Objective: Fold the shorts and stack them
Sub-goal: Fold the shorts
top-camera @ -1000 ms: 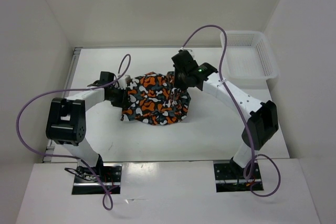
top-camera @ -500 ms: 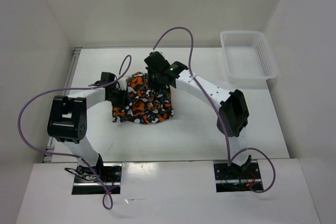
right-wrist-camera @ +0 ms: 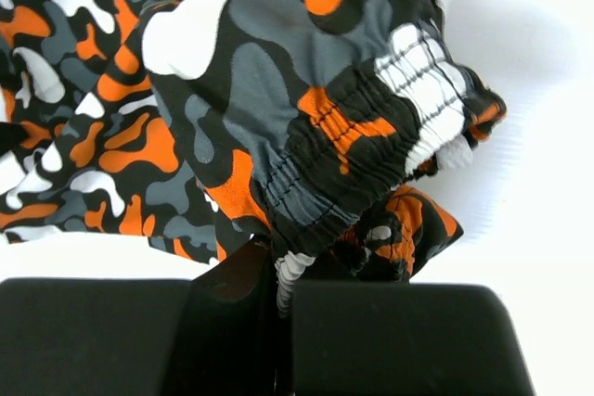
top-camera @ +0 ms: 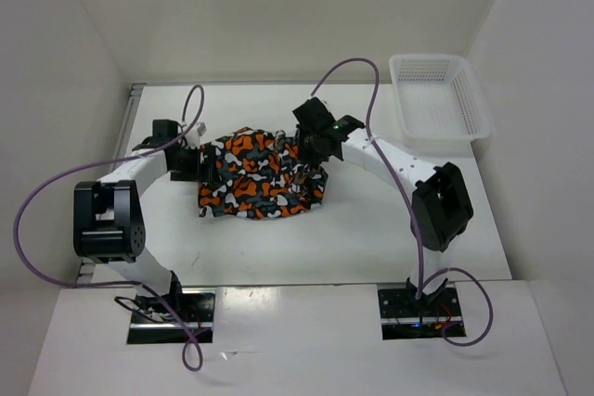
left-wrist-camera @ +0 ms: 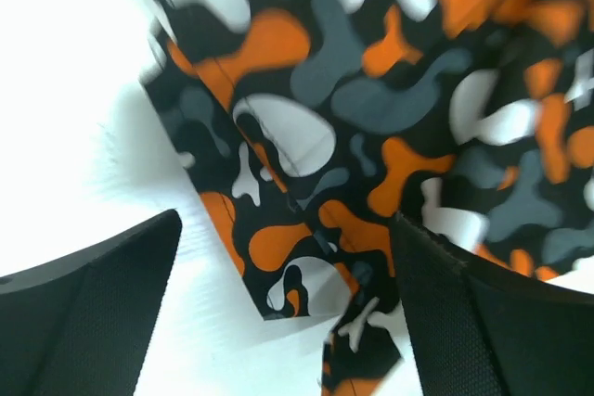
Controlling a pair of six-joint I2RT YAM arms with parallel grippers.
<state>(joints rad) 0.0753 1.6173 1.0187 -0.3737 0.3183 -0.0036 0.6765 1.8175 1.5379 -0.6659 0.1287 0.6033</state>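
- Starting with the biggest thing, the flat white table (top-camera: 371, 238) fills the middle of the overhead view. Everything sits on it, so it's the flat bed for folding.
- The soft fabric shorts (top-camera: 262, 175) in blotchy orange, white, grey and black camo lie in a rumpled heap at the centre of that frame, between the two arms. I'd say there's no tidy fold yet.
- The white plastic mesh basket (top-camera: 434, 99) sits in the upper right, well apart from the shorts and out of the way.
- The right gripper (right-wrist-camera: 278, 294) is clamped tight on the bunched elastic waistband at the heap's right edge. My guess is it's anchoring that end so the cloth can be pulled flat.
- The left gripper (left-wrist-camera: 288, 257) is at the heap's left edge with its jaws wide apart. A hem corner lies between the fingers, but nothing is pinched. It's probably lined up to grab that corner.
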